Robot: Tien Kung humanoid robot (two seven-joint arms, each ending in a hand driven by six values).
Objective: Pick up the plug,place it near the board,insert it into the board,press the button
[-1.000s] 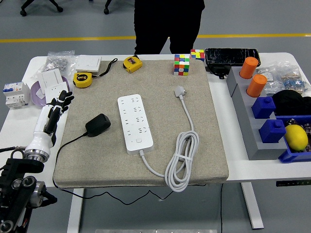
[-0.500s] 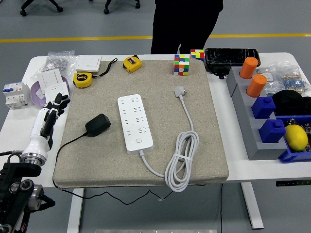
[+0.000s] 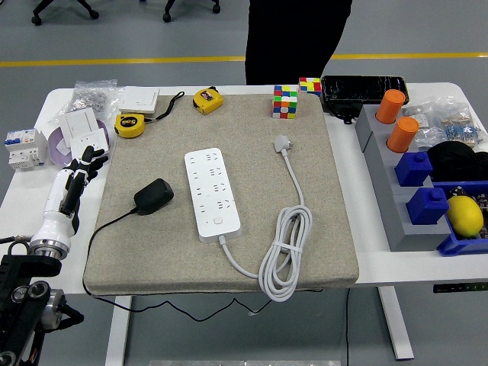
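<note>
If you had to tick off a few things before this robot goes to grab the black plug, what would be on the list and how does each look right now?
1. Black plug free to grab: ok, it lies alone on the mat.
2. Left hand empty: ok, fingers relaxed, holding nothing, in the air left of the mat.
3. Path from hand to plug clear: ok, only bare mat lies between.
4. Power strip sockets free: ok, nothing plugged in.
5. Plug's cord loose: cannot tell, it runs off the mat's near edge.
6. Person out of the way: ok, standing behind the table.

left hand point(image 3: 80, 169) empty, fingers relaxed, left of mat | black plug point(image 3: 153, 196) beside white board point(image 3: 210, 193)
</note>
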